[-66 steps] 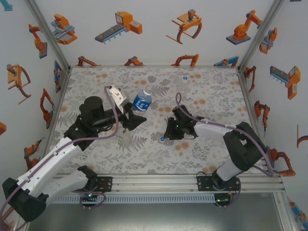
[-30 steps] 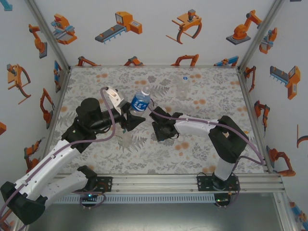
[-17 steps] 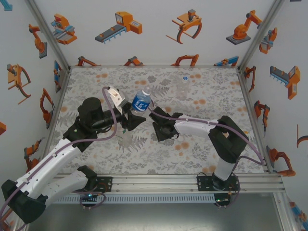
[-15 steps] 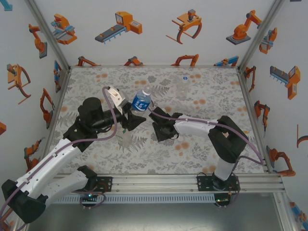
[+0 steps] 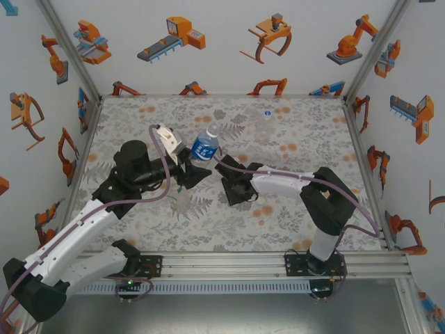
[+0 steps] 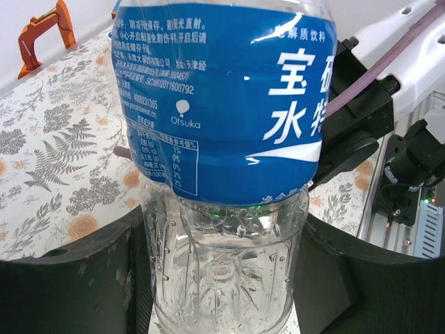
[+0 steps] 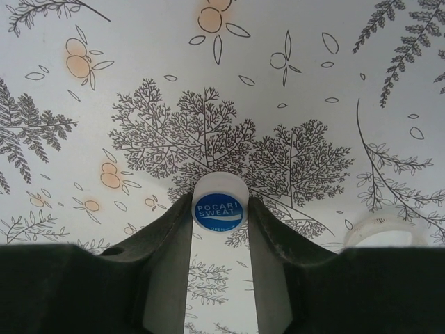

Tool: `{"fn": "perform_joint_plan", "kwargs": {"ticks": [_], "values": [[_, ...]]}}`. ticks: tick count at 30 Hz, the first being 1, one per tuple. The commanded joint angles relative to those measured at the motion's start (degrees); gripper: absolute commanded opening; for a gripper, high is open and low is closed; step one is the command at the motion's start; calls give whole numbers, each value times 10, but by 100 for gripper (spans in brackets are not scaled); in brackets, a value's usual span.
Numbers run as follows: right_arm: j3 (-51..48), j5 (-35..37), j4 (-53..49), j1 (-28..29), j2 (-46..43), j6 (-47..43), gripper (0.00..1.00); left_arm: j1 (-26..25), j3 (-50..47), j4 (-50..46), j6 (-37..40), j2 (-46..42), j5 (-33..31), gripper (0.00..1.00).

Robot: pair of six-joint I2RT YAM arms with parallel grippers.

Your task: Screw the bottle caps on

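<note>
**Left claw** (image 5: 192,169): closed on the blue-labelled bottle (image 6: 222,139). The grip sits on the clear ribbed body below the label, with one dark finger (image 6: 76,278) pressed against each side. In the left wrist view the bottle's neck and mouth are cut off by the upper edge, and its base by the lower edge. In the top external view the bottle leans up and away from the claw. A pale tip shows at its far end, too small to say whether a cap sits there.

**Right claw** (image 7: 220,217): closed on a bottle cap (image 7: 219,203), white-rimmed with a blue printed top, pinched right at the fingertips. The cap's lower edge is hidden between the fingers. Whether it rests on the counter (image 5: 313,146) or hangs clear of it cannot be told.

**Other findings:**
- Close beside one finger of the right claw is a see-through round rim (image 7: 384,233), partly covered by that finger. What it belongs to cannot be made out.
- The right claw lies near the left claw, on the side of the held bottle.
- Well beyond the right claw, toward the back of the counter, is a white-and-blue spot (image 5: 266,112). It is too small to tell whether it is a loose cap or one seated on a bottle.
</note>
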Motion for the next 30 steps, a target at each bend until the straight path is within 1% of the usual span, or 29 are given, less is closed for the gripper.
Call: {"fn": "perform_joint_plan", "kwargs": {"ticks": [1, 6, 10, 13, 19, 22, 27, 30], "values": [[15, 5, -15, 5, 3, -6, 31, -1, 0, 22, -5, 2, 6, 1], [12, 9, -10, 5, -18, -8, 26, 0, 3, 16, 0, 5, 5, 1], [10, 9, -7, -1, -50, -22, 25, -1, 13, -8, 12, 8, 5, 0], [-1, 4, 3, -10, -88, -36, 24, 0, 20, -25, 28, 9, 8, 0], [-30, -27, 31, -41, -197, -73, 24, -1, 50, -94, 82, 17, 24, 0], [-39, -47, 37, -48, -257, -111, 23, -2, 61, -126, 108, 21, 33, 0], [-50, -87, 54, -49, -362, -207, 22, -9, 72, -170, 162, 17, 48, 0], [-40, -127, 52, -48, -413, -275, 22, -18, 75, -195, 206, 15, 56, 0]]}}
